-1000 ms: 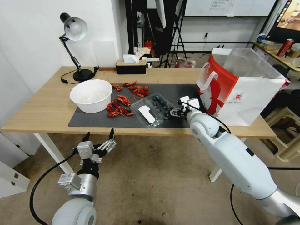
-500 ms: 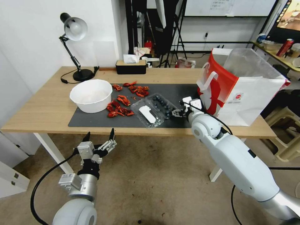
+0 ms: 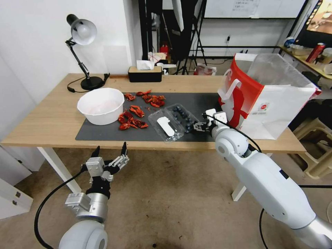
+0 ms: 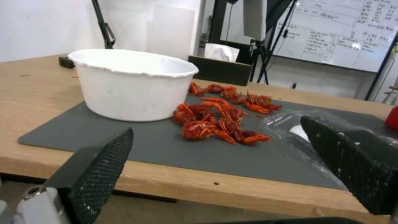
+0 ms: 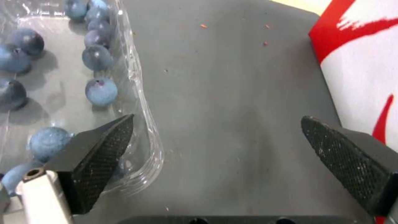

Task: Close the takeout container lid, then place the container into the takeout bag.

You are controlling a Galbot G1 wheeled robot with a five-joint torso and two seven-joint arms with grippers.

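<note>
Between the berry tray and the takeout bag (image 3: 269,100), right claw (image 5: 215,146) hangs low over the mat (image 5: 232,93), fingers spread, nothing held. Takeout container (image 3: 174,121) lies open on the claw's left, long axis diagonal across the worktop (image 3: 45,121), lid (image 3: 165,126) on its far side. Left claw (image 3: 109,155) idles agape below the worktop edge, further off.

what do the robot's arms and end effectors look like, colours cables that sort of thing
Both arms have glossy white rounded shells with silver metal wrist sections, and a black cable loops along each. The left end effector has a silver and black body with two black, pointed fingers. The right end effector carries white blocks behind its black fingers. In the wrist views the finger pads are wedge-shaped with a fine cross-hatched grip texture.
</note>
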